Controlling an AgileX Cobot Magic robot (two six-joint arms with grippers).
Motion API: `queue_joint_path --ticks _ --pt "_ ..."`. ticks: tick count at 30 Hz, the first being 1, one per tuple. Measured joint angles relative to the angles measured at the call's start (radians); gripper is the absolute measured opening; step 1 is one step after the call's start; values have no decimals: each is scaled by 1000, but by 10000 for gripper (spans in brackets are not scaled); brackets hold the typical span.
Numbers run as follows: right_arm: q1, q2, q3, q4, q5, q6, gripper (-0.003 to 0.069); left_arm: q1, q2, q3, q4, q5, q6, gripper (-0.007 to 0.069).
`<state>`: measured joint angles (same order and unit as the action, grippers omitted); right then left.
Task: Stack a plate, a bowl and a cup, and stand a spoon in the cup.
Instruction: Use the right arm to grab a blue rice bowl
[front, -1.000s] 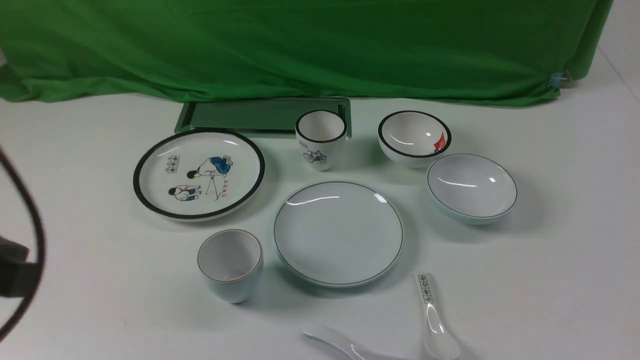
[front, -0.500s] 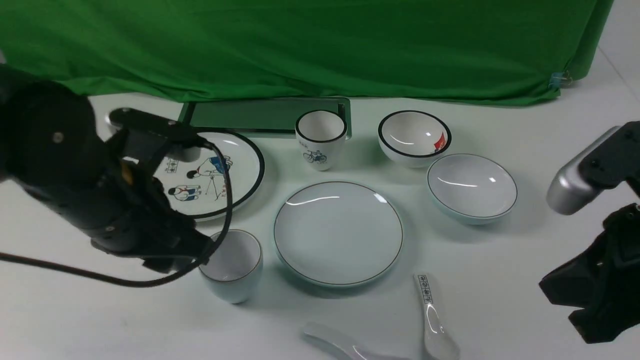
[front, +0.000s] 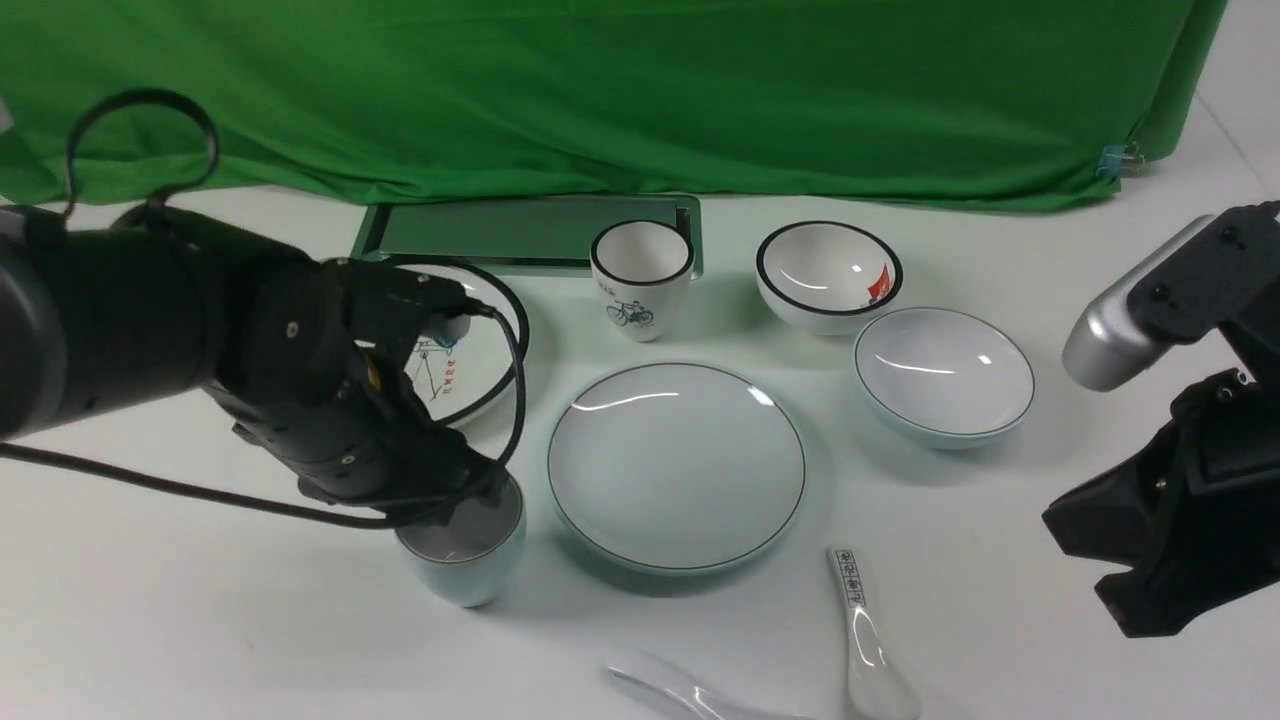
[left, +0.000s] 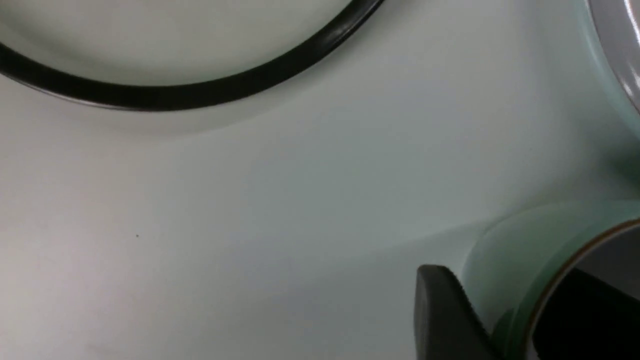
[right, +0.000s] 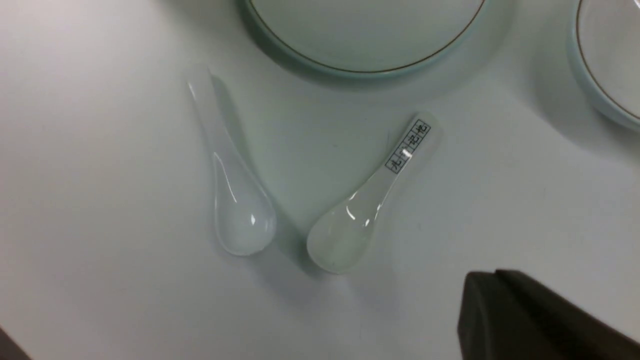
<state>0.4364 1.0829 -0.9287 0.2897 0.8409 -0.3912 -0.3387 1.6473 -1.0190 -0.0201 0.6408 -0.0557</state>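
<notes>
The pale cup (front: 470, 572) stands left of the plain plate (front: 676, 466). My left gripper (front: 470, 500) reaches down onto the cup's rim. In the left wrist view one finger is inside the cup (left: 505, 260) and the other finger (left: 440, 310) is outside. My left gripper (left: 505, 280) is closing on that wall. The shallow bowl (front: 943, 372) sits right of the plate. The plain spoon (right: 235, 200) lies at the front edge, also seen as the spoon (front: 680, 690). My right gripper (right: 482, 277) hovers shut and empty near it, low at the right as the gripper (front: 1115, 600).
A spoon with printed characters (front: 865, 640) lies beside the plain one. A cartoon plate (front: 470, 370) is partly hidden behind my left arm. A bicycle cup (front: 640, 275), a black-rimmed bowl (front: 828, 270) and a green tray (front: 520, 235) stand in front of the green cloth (front: 600, 90).
My left arm swung in from the left and came down on the cup, its jaws opening and then narrowing on the wall. My right arm entered at the right and shifted slightly inward.
</notes>
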Motion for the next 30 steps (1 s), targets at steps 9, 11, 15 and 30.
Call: queue_joint_path --ticks 9,11,15,30 --pt "0 0 0 0 0 0 21 0 13 0 0 -12 3 -6" --pt "0 0 0 -1 -2 1 21 0 14 0 0 -12 3 -6" --pt "0 0 0 -21 -3 4 21 0 14 0 0 -12 3 -2" --pt "-29 171 -84 -290 -27 297 413 0 -115 0 0 24 4 528"
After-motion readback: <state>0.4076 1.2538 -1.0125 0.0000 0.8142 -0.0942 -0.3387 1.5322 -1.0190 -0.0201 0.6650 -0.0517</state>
